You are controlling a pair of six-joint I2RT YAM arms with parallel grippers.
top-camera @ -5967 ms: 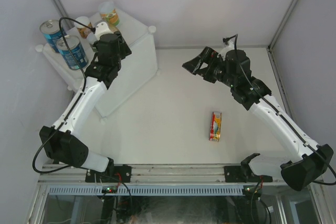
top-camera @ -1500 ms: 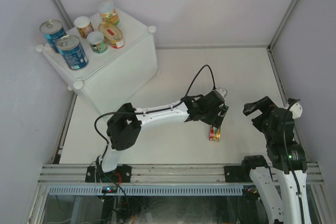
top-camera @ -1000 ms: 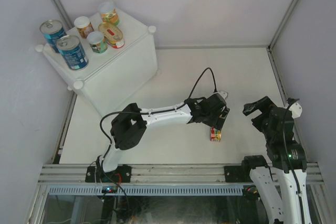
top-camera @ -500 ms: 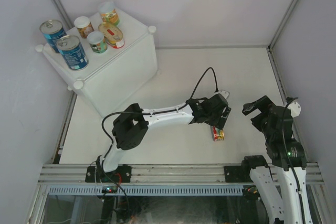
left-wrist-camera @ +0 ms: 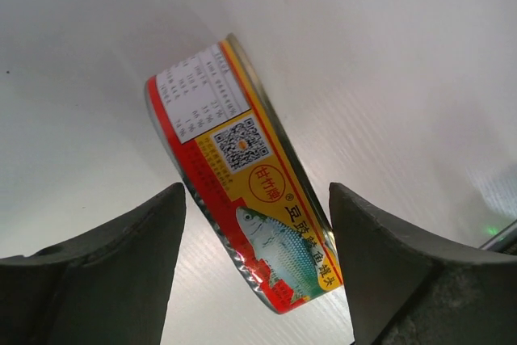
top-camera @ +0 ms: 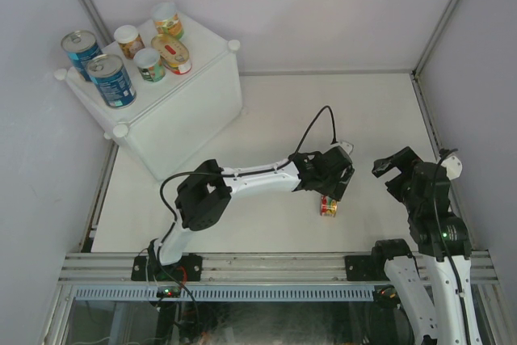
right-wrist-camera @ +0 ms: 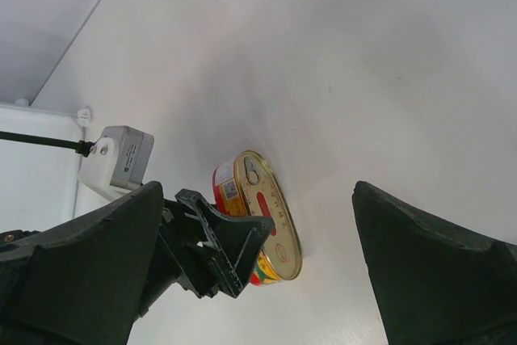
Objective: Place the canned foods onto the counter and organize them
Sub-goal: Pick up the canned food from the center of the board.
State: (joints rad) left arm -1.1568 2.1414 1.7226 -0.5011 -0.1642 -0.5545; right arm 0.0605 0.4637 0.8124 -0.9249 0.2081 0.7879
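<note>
1. The left gripper [left-wrist-camera: 258, 190] is low over the table [top-camera: 283, 111], near the front edge and a little right of the middle.
2. Its two fingers [left-wrist-camera: 105, 280] stand rather wide apart, one on each side of a flat oval tin [right-wrist-camera: 271, 216]. The tin is red and yellow and has a fish printed on its side.
3. This tin stands on its long edge on the table, slightly tilted. Its lid with the pull ring faces toward the right arm's side.
4. In the left wrist view the fingertips stand on both sides of the tin. The angle is poor, so I cannot tell if they really press it or only stand around it.
5. The right gripper [top-camera: 392, 164] is held above the table to the right of the tin and apart from it. Its fingers are spread fully wide and there is nothing between them.
6. The counter [top-camera: 198, 111] stands in the far left corner, well apart from this tin.
7. On top of the counter, two tall blue cans [top-camera: 111, 80] stand side by side at the left.
8. Three small round cans [top-camera: 149, 64] stand farther back on the same top.
9. A second oval tin [top-camera: 170, 52] lies flat on the counter, just beside the small cans.
</note>
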